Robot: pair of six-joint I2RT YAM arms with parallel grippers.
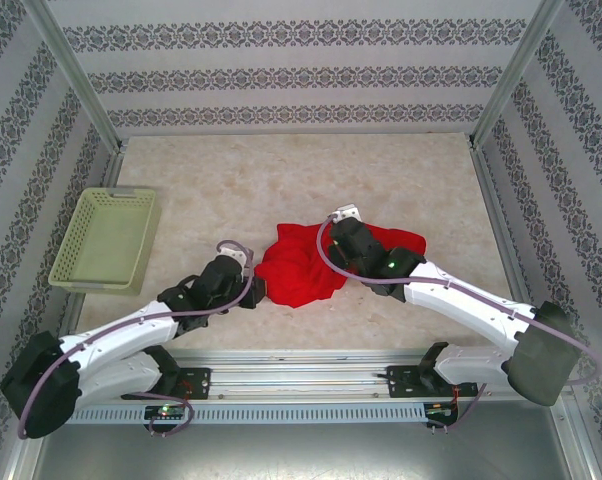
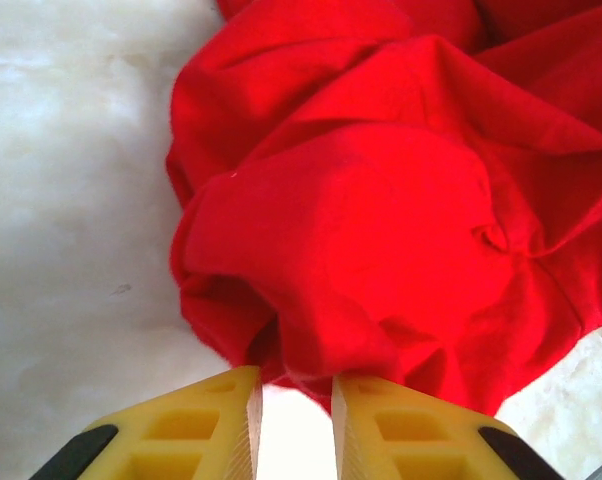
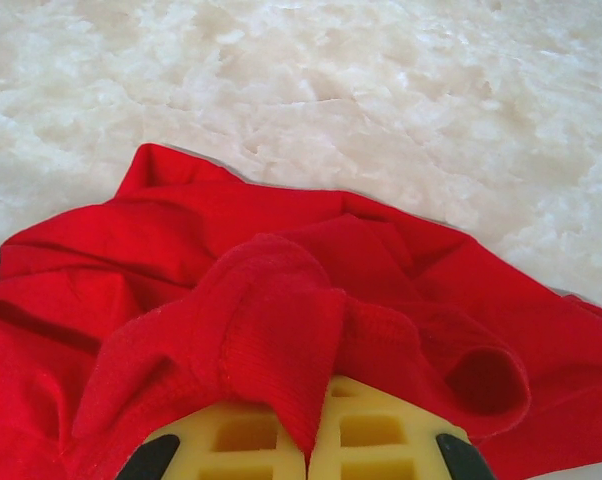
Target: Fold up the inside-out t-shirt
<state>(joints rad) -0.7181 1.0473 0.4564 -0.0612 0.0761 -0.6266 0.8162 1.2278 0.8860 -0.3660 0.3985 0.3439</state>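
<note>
The inside-out t-shirt (image 1: 299, 268) lies crumpled in a bright red heap near the middle of the table. My left gripper (image 1: 258, 291) is at its left edge. In the left wrist view the yellow fingers (image 2: 221, 420) stand a little apart, and a bulging fold of the t-shirt (image 2: 381, 220) rests against their tips and dips slightly between them at my left gripper (image 2: 296, 392). My right gripper (image 1: 333, 250) is over the heap's right part. Seen from the right wrist, my right gripper (image 3: 316, 440) is shut on the ribbed collar (image 3: 281, 340) of the t-shirt (image 3: 131, 260), which drapes over both fingers.
A pale green basket (image 1: 121, 192) stands at the table's left side, apart from the shirt. Patterned walls and metal posts enclose the marble-look table (image 1: 281, 170). Bare table lies beyond the shirt and to its right.
</note>
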